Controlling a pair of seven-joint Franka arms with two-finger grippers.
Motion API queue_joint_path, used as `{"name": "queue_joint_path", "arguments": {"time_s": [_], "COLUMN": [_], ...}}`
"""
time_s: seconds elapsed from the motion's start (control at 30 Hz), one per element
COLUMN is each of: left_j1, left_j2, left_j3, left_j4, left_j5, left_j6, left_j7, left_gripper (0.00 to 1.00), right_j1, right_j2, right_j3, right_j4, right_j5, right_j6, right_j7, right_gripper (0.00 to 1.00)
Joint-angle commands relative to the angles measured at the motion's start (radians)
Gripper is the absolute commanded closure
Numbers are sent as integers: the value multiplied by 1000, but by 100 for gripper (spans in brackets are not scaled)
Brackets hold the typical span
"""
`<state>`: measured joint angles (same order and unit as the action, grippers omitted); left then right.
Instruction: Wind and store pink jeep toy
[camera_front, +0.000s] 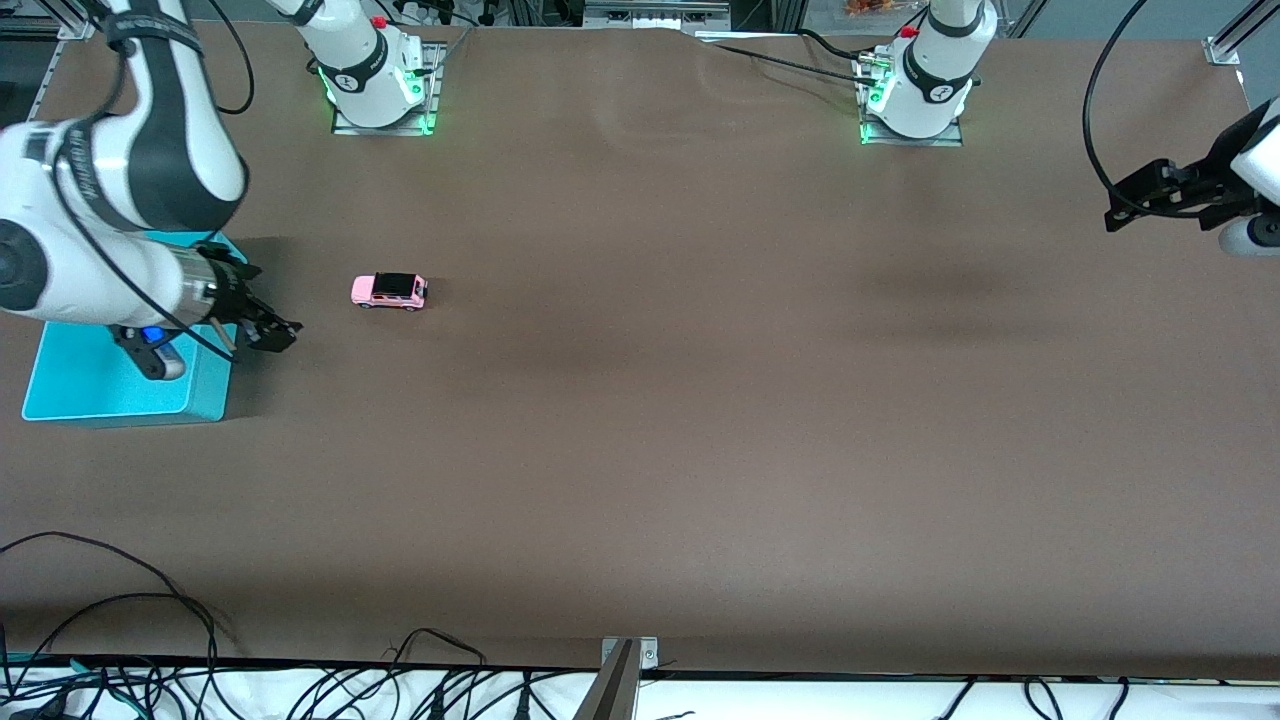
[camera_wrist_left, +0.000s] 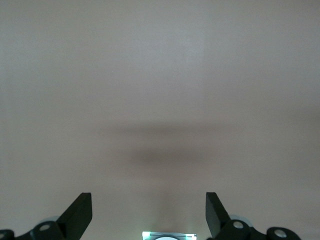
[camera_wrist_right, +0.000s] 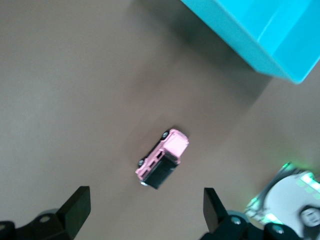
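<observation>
Nearest, right gripper (camera_front: 272, 330) is hanging by the cyan bin (camera_front: 90, 380) edge, fingers wide, empty. Pink jeep toy (camera_front: 389, 291) is sitting upright on the table (camera_front: 700, 420) just beside it, a little farther from camera. Judgement: straddle the body across its sides, close gently. Left gripper (camera_front: 1125, 205) is waiting over its table end, fingers spread.

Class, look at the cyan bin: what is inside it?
The visible floor of the cyan bin is bare cyan. The right arm and its open right pincer cover much of it, so that part cannot be checked. The pink jeep toy sits on the table outside it.
</observation>
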<state>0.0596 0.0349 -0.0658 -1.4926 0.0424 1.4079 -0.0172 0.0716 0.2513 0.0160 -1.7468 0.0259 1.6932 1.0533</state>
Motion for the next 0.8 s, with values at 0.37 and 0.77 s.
{"name": "queue_joint_path", "arguments": {"time_s": [0.37, 0.77], "left_j1": [-9, -24], "left_j2": [31, 26], "left_j3": [4, 12], "left_j4": [63, 60], "left_j5": [-9, -9], "left_j6": [-27, -27], "left_j7": [-20, -20], "left_gripper": [0, 0], "right_j1": [103, 116], "right_j2": [-61, -127], "right_j3": [1, 1], "right_j4": [-414, -599], "right_j5": [3, 5], "right_j6": [377, 552], "right_j7": [482, 593], "right_gripper": [0, 0]}}
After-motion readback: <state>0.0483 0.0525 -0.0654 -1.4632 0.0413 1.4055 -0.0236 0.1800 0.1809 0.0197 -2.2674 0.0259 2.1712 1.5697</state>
